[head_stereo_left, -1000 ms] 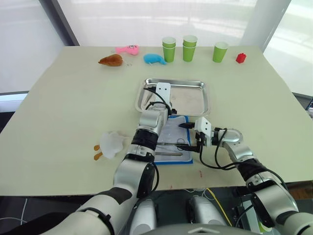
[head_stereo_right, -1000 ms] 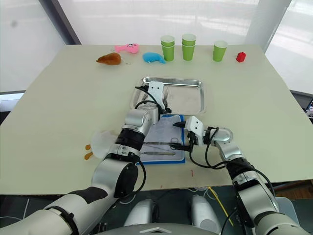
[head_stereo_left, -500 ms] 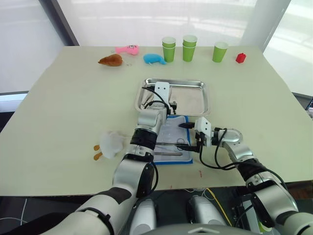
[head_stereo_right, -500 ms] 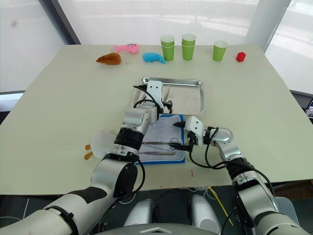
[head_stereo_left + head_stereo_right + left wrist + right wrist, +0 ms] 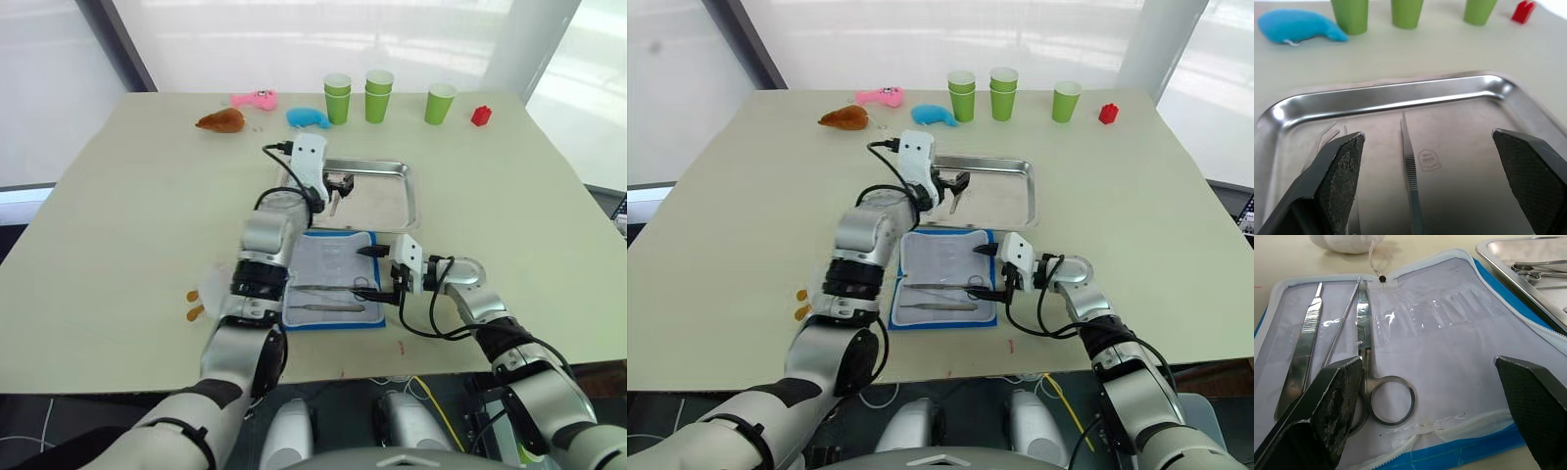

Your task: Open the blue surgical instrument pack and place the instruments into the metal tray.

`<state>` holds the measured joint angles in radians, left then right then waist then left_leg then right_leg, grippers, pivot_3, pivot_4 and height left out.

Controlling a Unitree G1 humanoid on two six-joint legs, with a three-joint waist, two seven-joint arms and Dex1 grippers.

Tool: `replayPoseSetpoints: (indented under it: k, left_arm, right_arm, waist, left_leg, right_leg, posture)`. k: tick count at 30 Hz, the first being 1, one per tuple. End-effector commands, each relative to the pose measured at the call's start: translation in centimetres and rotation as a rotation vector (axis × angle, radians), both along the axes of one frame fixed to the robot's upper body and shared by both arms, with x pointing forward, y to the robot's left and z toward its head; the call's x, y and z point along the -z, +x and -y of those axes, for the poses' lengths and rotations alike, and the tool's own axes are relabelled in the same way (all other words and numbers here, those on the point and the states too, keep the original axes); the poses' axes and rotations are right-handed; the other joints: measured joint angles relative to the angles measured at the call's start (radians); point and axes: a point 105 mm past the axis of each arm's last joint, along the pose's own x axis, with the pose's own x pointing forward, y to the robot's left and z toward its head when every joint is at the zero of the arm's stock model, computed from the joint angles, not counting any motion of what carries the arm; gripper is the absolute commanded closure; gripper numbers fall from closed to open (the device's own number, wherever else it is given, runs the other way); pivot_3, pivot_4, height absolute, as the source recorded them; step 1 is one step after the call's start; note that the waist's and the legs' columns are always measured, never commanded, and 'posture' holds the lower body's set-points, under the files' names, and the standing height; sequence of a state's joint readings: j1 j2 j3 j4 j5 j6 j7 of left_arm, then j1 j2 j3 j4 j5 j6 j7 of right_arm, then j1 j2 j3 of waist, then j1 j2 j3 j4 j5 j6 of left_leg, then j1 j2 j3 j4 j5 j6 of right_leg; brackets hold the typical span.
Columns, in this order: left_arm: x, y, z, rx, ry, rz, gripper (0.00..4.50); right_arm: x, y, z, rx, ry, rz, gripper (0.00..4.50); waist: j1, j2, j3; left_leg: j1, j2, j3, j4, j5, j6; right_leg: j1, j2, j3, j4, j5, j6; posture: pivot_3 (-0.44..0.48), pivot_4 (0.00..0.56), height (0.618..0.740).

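The blue surgical instrument pack (image 5: 945,277) lay open before the spread-jawed right gripper (image 5: 986,273), scissors (image 5: 1374,394) between its fingers. The left gripper (image 5: 336,183), jaws apart, hung over the metal tray (image 5: 1400,98), apparently empty, tweezers (image 5: 1409,176) beneath.

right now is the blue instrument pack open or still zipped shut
Open. The blue surgical instrument pack lies spread flat, pale lining up, with scissors and two slim tools still lying on it.
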<state>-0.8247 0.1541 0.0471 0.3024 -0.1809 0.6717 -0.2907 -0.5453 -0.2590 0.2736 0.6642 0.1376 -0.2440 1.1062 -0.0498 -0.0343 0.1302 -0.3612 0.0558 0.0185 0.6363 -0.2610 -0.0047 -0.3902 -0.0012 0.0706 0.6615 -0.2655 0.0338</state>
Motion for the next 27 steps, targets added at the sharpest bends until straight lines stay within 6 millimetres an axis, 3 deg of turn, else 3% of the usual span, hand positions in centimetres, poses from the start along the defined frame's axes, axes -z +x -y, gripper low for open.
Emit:
replayPoseSetpoints:
  k: [1, 5, 12, 16, 20, 23, 27]
  left_arm:
    - [-2.2, -1.3, -1.0, 0.145, -0.034, 0.097, 0.08]
    - [-2.7, -3.8, -2.8, 0.366, -0.055, 0.089, 0.08]
    - [-1.7, -7.3, -6.3, 0.640, 0.134, 0.136, 0.08]
    - [-0.8, -10.7, -7.9, 0.869, 0.245, 0.162, 0.08]
    - [-1.8, -13.6, -8.2, 1.068, 0.162, 0.257, 0.08]
    - [-1.1, -14.8, -9.2, 1.125, 0.211, 0.188, 0.08]
    - [-1.6, -15.7, -9.9, 1.160, 0.210, 0.172, 0.08]
  right_arm:
    - [7.0, -3.0, 1.6, 0.008, -0.196, -0.221, 0.00]
    - [7.0, -3.0, 1.6, 0.007, -0.196, -0.221, 0.00]
    - [6.8, -2.8, 1.5, 0.005, -0.196, -0.215, 0.00]
    - [6.8, -2.8, 1.6, 0.004, -0.199, -0.214, 0.00]
    - [6.8, -2.8, 1.7, 0.000, -0.202, -0.214, 0.00]
    - [6.8, -2.9, 1.7, -0.002, -0.201, -0.214, 0.00]
    - [6.7, -2.9, 1.9, 0.000, -0.198, -0.209, 0.00]
  waist:
    - [-0.001, 0.000, 0.000]
    - [-0.004, 0.000, 0.000]
    - [-0.010, 0.000, 0.000]
    - [-0.012, 0.000, 0.001]
    - [-0.010, 0.000, 0.001]
    - [-0.012, 0.000, 0.001]
    - [-0.012, 0.001, 0.002]
  left_leg:
    - [0.000, 0.000, 0.000, 0.000, 0.000, 0.000]
    - [0.000, 0.000, 0.000, 0.000, 0.000, 0.000]
    - [0.000, 0.000, 0.000, -0.001, 0.000, 0.000]
    - [-0.001, 0.001, 0.001, -0.001, 0.000, 0.000]
    - [-0.001, 0.001, 0.001, -0.001, 0.000, 0.001]
    - [-0.001, 0.002, 0.001, -0.001, 0.000, 0.001]
    - [-0.001, 0.002, -0.001, -0.002, 0.000, 0.001]
  right_leg:
    - [0.000, 0.000, 0.000, 0.000, 0.000, 0.000]
    - [0.000, 0.000, 0.000, 0.000, 0.000, 0.000]
    - [0.000, -0.001, -0.001, -0.001, -0.001, -0.003]
    - [-0.001, -0.002, 0.000, -0.001, -0.001, -0.007]
    - [-0.001, -0.002, 0.000, -0.001, -0.001, -0.009]
    - [-0.002, -0.003, 0.001, -0.001, -0.001, -0.009]
    - [-0.003, -0.002, 0.003, -0.001, -0.001, -0.008]
  posture:
    - [0.000, 0.150, 0.740]
    - [0.000, 0.150, 0.740]
    - [0.000, 0.150, 0.740]
    - [0.000, 0.150, 0.740]
    - [0.000, 0.150, 0.740]
    - [0.000, 0.150, 0.740]
    - [0.000, 0.150, 0.740]
